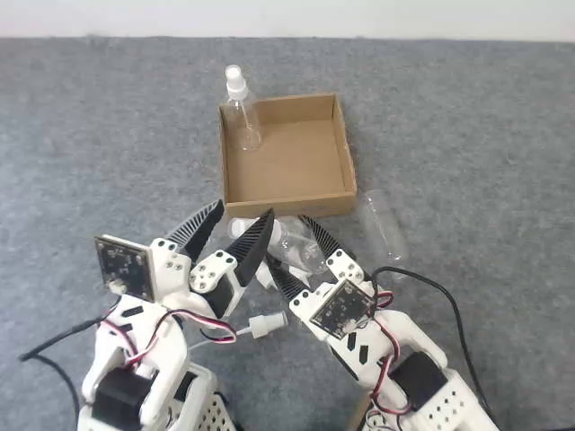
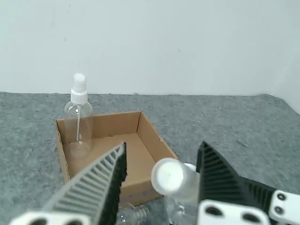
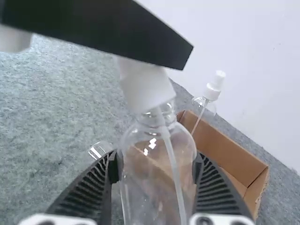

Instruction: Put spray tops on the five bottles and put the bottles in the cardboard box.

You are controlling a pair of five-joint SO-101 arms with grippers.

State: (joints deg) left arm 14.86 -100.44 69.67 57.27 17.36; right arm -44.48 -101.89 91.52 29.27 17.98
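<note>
My right gripper (image 1: 287, 244) is shut on a clear bottle (image 3: 157, 164) with a white spray top (image 3: 143, 86) on it, held just in front of the cardboard box (image 1: 346, 148). My left gripper (image 2: 162, 146) stands open, one finger on each side of that spray top (image 2: 169, 176); its black finger (image 3: 93, 23) lies right above the cap. A finished bottle (image 1: 241, 108) stands upright in the box's far left corner. One open bottle (image 1: 382, 223) lies on the carpet right of the box, and another (image 2: 136, 214) lies under the held one.
A loose spray top (image 1: 265, 323) with its tube lies on the grey carpet between the two arm bases. The box's interior (image 1: 292, 157) holds just the one bottle. A black cable (image 1: 445, 296) runs beside the right arm.
</note>
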